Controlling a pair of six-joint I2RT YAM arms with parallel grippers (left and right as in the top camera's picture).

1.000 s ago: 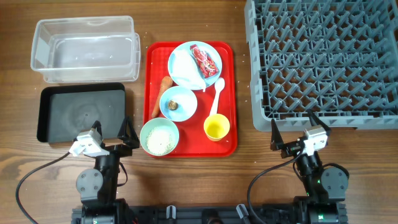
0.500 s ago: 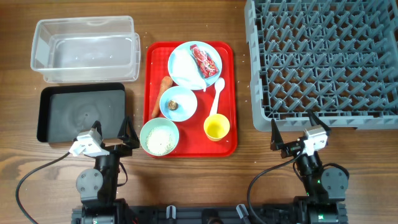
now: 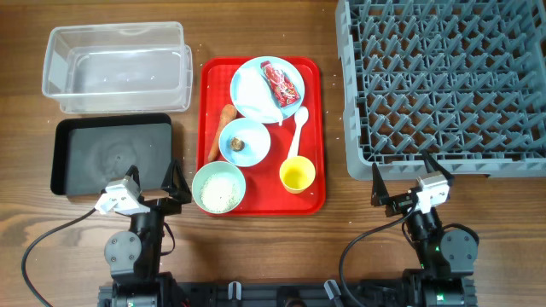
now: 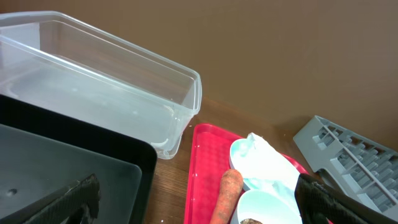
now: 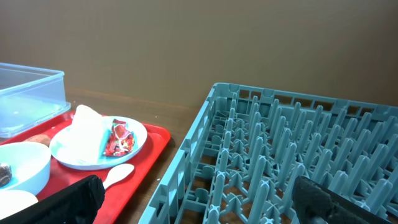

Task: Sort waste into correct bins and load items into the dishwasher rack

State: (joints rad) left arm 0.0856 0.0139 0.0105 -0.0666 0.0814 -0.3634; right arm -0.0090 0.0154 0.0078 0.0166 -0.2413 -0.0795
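Observation:
On the flat red tray (image 3: 316, 111) a pale blue plate (image 3: 294, 66) holds a crumpled white napkin (image 3: 252, 92) and a red wrapper (image 3: 281, 83). A carrot (image 3: 220, 132) lies beside a light blue bowl (image 3: 245, 141) with a brown scrap in it. A pale green-white bowl (image 3: 219, 188) holds rice. A yellow cup (image 3: 297, 175) and a white spoon (image 3: 299, 128) are there too. The clear tub (image 3: 115, 68) and black tray (image 3: 111, 156) sit left, the grey rack (image 3: 444, 81) right. My left gripper (image 3: 153, 173) and right gripper (image 3: 401, 170) stand open and empty at the front edge.
In the left wrist view the carrot (image 4: 227, 193) and the tub (image 4: 99, 93) lie ahead between the open fingers. The right wrist view faces the rack's near corner (image 5: 214, 155), with the spoon (image 5: 118, 175) to its left. Cables loop to the left of both arms.

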